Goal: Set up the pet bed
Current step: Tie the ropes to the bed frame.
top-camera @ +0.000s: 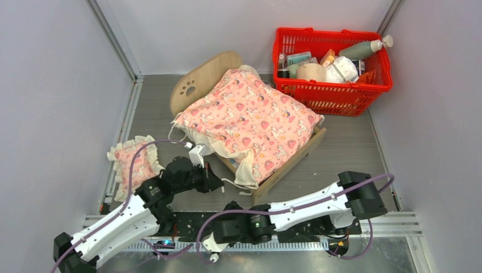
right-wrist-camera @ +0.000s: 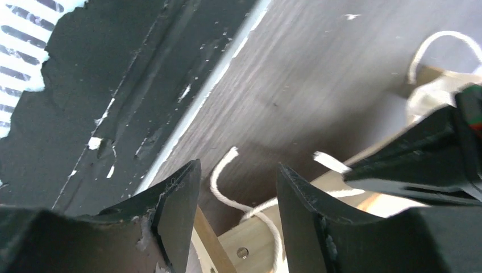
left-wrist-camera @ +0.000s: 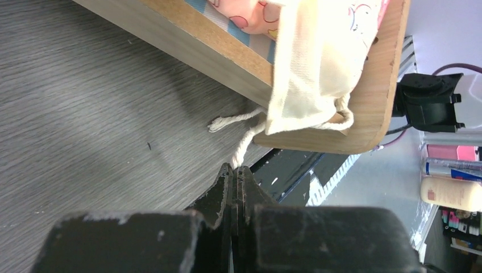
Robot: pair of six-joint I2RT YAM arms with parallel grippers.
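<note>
L claw point(top-camera: 215, 183): pressed shut, a white cord in its tip, low over the worktop point(top-camera: 352, 153), tip aimed at the near foot corner of the bed point(top-camera: 202, 77). R claw point(top-camera: 233, 206): jaws part-open, holding nothing. In the R wrist view a white cord point(right-wrist-camera: 219, 187) shows through the gap but lies beyond the pads, not pinched. Bed sits mid-worktop, long axis diagonal: headboard far-left, foot end near-right, so its near foot corner is the part closest to both claws, just ahead of each. L claw is beside the near long rail; R claw comes in from the right, below that corner. Both are abt equally near; the two claws crowd each other there, and the L one shows at the right edge of the R wrist view. Blanket point(top-camera: 250, 116) covers the mattress, and a cream flap w/ the cord hangs over the corner onto the worktop, so likely to snag on either claw. Pillow point(top-camera: 135, 159) lies off the bed at far left, apart from it, L arm nearer. Basket point(top-camera: 329, 94), full, stands beyond the far long side at far right, clear of both arms.
</note>
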